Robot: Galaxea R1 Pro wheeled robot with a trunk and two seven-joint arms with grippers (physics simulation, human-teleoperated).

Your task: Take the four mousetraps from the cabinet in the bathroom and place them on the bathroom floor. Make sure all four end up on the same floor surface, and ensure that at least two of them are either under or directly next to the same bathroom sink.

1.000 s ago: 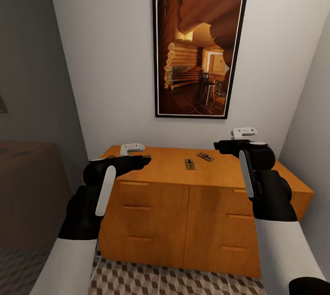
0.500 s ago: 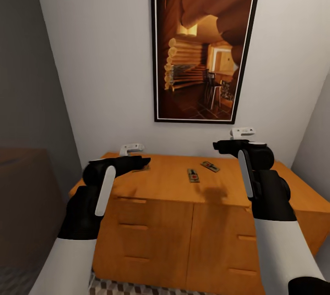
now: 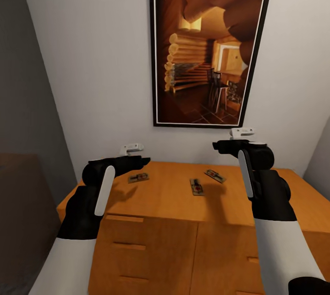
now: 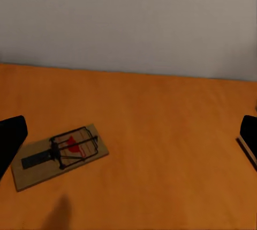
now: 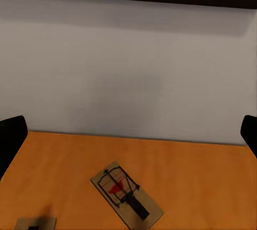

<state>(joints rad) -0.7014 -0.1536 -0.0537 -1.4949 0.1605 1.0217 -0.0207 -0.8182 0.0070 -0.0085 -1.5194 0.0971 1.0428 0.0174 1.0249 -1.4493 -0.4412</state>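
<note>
Three mousetraps lie flat on the orange-brown cabinet (image 3: 160,203): one at the left (image 3: 138,177), one in the middle (image 3: 197,187), one further back to the right (image 3: 215,175). My left gripper (image 3: 137,155) hovers open above the left mousetrap (image 4: 59,155), its fingers (image 4: 10,139) spread wide. My right gripper (image 3: 231,140) hangs open above the right part of the top, looking at the back mousetrap (image 5: 126,195) and the corner of another (image 5: 35,223). Nothing is held. The bathroom floor and the sink are out of view.
A large framed picture (image 3: 208,47) of a log cabin interior hangs on the white wall behind the cabinet. A dark brown piece of furniture (image 3: 23,194) stands to the left. The cabinet's drawer fronts (image 3: 151,249) face me.
The camera has come closer to the cabinet, so the floor tiles have left the picture. The left mousetrap now shows from behind my left gripper. Both arms hold their pose.
</note>
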